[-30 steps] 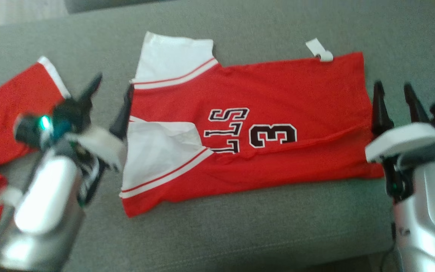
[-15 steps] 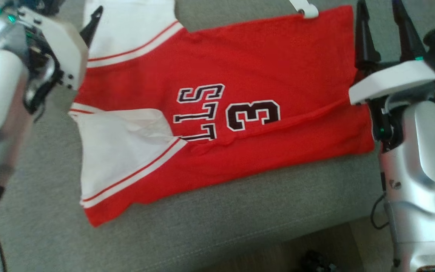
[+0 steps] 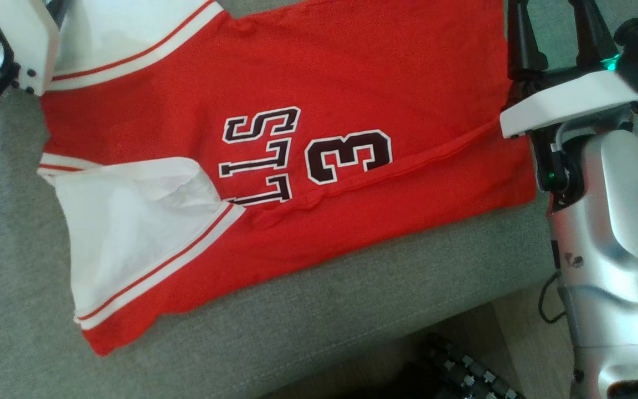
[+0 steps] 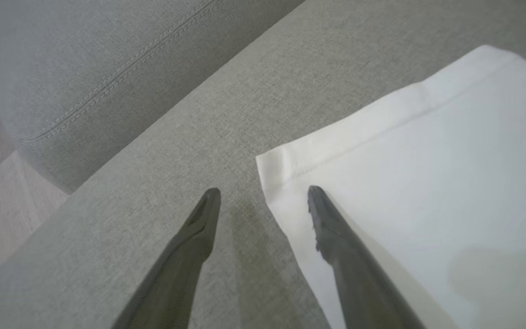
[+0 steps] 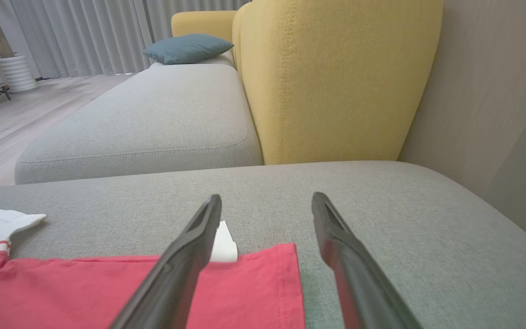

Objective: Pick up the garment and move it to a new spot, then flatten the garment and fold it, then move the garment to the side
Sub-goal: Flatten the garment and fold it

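While both arms reach over the far edge, we log the head view first. The garment (image 3: 297, 138), a red jersey with white sleeves, lies flat on the grey seat cushion (image 3: 352, 310), sleeve end toward nine o'clock and hem end toward three. The right gripper (image 3: 554, 27) sits near two o'clock, just off the far hem corner, fingers parted and empty. The left wrist housing (image 3: 25, 44) is at ten o'clock, beside the upper sleeve.

Left wrist view: the left gripper (image 4: 263, 196) has its fingers spread and holds nothing. The white sleeve (image 4: 427, 183) spreads from three to five o'clock. Its hemmed corner lies just beyond the tips and between them, so one finger is over cloth and the other over bare cushion.

Right wrist view: the fingers are again apart, and the red hem corner (image 5: 286, 274) lies between them near six o'clock. A white tag (image 5: 224, 242) sits just beside one finger, and a yellow backrest (image 5: 336, 77) stands at twelve.

Our reading is that both far corners are about to be pinched. Both wrists should come down together until the tips meet the cushion. The left wants shifting slightly toward the cloth so it bites past the hem stitching. Both should close at once and lift evenly, or the jersey will skew and the lower fold will open.
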Controlling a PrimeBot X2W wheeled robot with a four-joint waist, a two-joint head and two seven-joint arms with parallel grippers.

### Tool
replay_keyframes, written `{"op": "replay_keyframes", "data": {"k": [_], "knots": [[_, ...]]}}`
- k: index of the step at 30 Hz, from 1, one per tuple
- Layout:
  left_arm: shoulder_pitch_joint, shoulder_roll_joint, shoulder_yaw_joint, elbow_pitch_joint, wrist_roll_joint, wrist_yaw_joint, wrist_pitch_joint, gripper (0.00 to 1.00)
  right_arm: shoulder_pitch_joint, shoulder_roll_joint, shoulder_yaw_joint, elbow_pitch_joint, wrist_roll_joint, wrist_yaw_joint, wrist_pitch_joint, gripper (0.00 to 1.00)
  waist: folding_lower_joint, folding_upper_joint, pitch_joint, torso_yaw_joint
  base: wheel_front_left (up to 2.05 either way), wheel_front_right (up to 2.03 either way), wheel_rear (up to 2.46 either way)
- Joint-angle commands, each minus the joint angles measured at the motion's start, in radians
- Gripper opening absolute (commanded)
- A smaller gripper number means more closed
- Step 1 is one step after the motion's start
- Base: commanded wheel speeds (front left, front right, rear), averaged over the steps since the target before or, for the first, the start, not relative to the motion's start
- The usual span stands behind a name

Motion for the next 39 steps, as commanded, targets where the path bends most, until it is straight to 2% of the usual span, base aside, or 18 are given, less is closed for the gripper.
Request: {"op": "replay_keyframes", "data": {"k": [1, 11, 12, 13, 18, 27, 32, 39], "knots": [[-0.069, 0.042, 0.009, 0.002, -0.018, 0.002, -0.015, 1.00, -0.025, -0.002, 0.017, -0.036, 0.011, 0.007, -0.009, 1.00, -0.0001, 0.0000, 0.014, -0.011, 0.00, 0.00, 0.00], [-0.110, 0.032, -0.091, 0.046, -0.115, 0.002, -0.024, 1.00, -0.030, -0.002, 0.016, -0.021, 0.012, 0.007, -0.014, 1.00, -0.0001, 0.0000, 0.031, -0.023, 0.00, 0.00, 0.00], [-0.111, 0.032, -0.105, 0.041, -0.134, 0.002, -0.018, 0.40, -0.031, -0.002, 0.015, -0.018, 0.011, 0.007, -0.015, 1.00, -0.0001, 0.0000, 0.031, -0.023, 0.00, 0.00, 0.00], [-0.112, 0.033, -0.122, 0.034, -0.151, 0.002, -0.013, 0.00, -0.032, -0.002, 0.013, -0.016, 0.010, 0.007, -0.015, 1.00, -0.0001, 0.0000, 0.031, -0.022, 0.00, 0.00, 0.00], [-0.119, 0.035, -0.165, -0.003, -0.241, 0.002, -0.043, 0.00, -0.041, -0.002, -0.010, 0.002, -0.010, 0.007, -0.014, 1.00, -0.0001, 0.0000, 0.019, 0.000, 0.00, 0.00, 0.00], [-0.112, -0.016, -0.152, -0.030, -0.306, 0.002, -0.252, 0.00, -0.077, -0.007, -0.072, 0.090, -0.044, 0.007, 0.051, 1.00, -0.0001, 0.0000, -0.053, 0.100, 0.00, 0.00, 0.00], [-0.088, -0.036, -0.172, -0.077, -0.310, 0.002, -0.308, 0.00, -0.111, -0.050, -0.106, 0.191, -0.060, 0.007, 0.138, 1.00, -0.0001, 0.0000, -0.084, 0.165, 0.00, 0.00, 0.00], [-0.053, -0.052, -0.184, -0.154, -0.330, 0.002, -0.330, 0.00, -0.186, -0.126, -0.179, 0.364, -0.085, 0.007, 0.215, 1.00, -0.0001, 0.0000, -0.091, 0.229, 0.00, 0.00, 0.00]]}}
